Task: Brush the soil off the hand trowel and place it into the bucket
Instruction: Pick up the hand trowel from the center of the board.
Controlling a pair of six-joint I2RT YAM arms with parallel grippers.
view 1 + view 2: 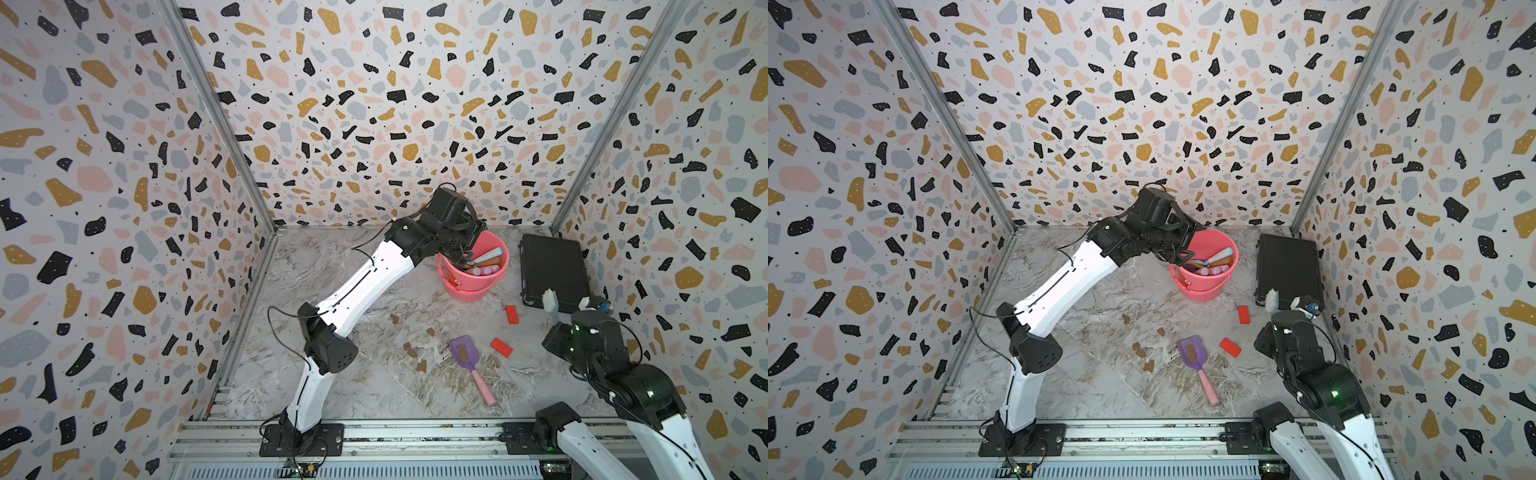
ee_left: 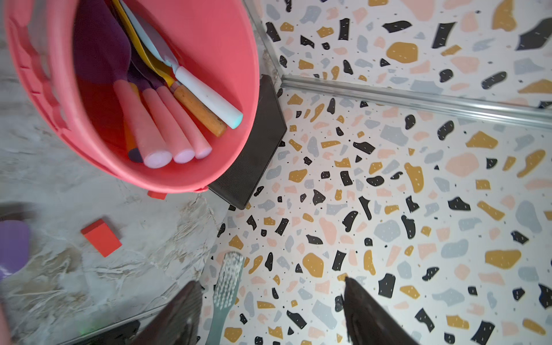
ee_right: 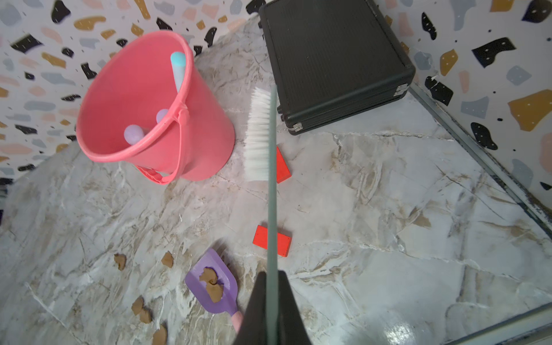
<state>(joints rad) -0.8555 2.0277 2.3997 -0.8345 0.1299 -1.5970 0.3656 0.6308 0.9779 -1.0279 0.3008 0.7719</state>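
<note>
Your right gripper (image 3: 271, 279) sits closest to the lens, its jaws pinched tight on the slim grey-green handle of the brush (image 3: 259, 134), whose white bristles point up and away toward the black case (image 3: 331, 59). Across the marble table (image 1: 332, 386), your left gripper (image 2: 271, 280) hangs at the rim of the bucket (image 1: 478, 289) with its fingers (image 2: 185, 307) spread wide and nothing between them. Inside the bucket you can see several tools lying with pink, orange and white handles up.

One purple trowel (image 1: 470, 369) lies flat on the table, well apart from the bucket, pink handle toward the robot. Two blobs of soil (image 3: 214, 288) sit on its blade, and more blobs (image 1: 411, 350) are scattered on the marble beside it. A red block (image 1: 500, 347) lies just beside the blade, and another (image 1: 512, 314) lies nearer the case.

My reading: this trowel is the one now due for brushing, and no cleaning stroke on it has begun. Next you likely need to bring the left gripper back to its handle to steady or lift it, then lower the bristles onto the blade and sweep outward. Mind the nearby red block when you come down.
</note>
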